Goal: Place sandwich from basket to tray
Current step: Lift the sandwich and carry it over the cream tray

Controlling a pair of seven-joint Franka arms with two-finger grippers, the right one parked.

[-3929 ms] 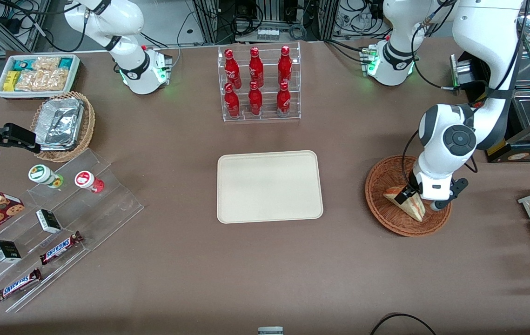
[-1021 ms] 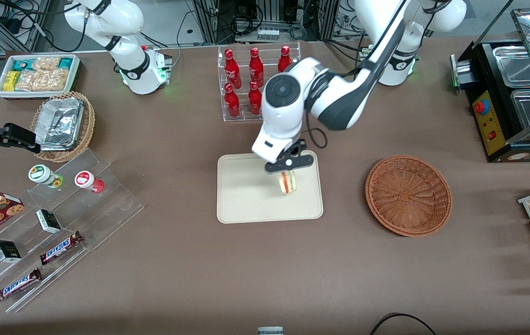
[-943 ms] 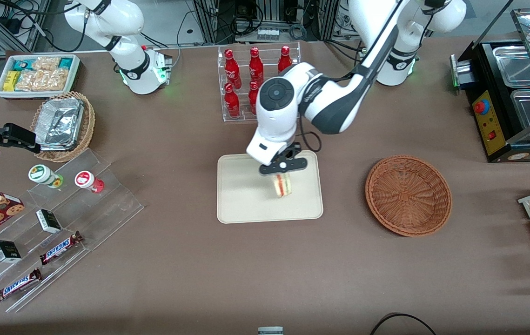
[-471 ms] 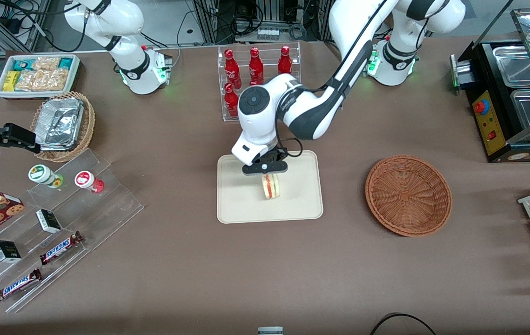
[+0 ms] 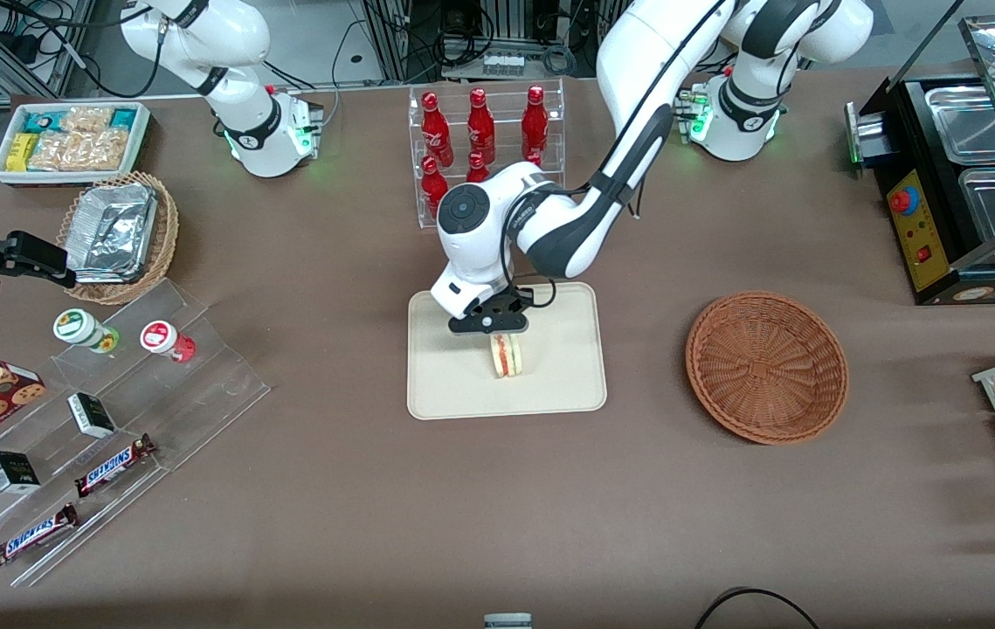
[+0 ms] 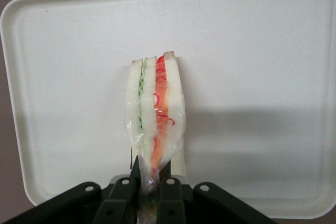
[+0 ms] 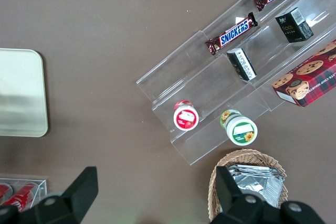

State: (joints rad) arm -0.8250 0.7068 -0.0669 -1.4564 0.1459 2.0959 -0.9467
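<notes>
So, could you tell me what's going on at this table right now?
The left arm's end effector is shut on the sandwich, pinching one end of it and holding it over the middle of the tray. The wrist view shows the wedge hanging edge-down; whether it touches the tray I cannot tell. The basket it came from sits empty toward the working arm's end of the table.

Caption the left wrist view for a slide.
Left gripper shut on the layered triangular sandwich, held over the cream-beige rectangular tray.
</notes>
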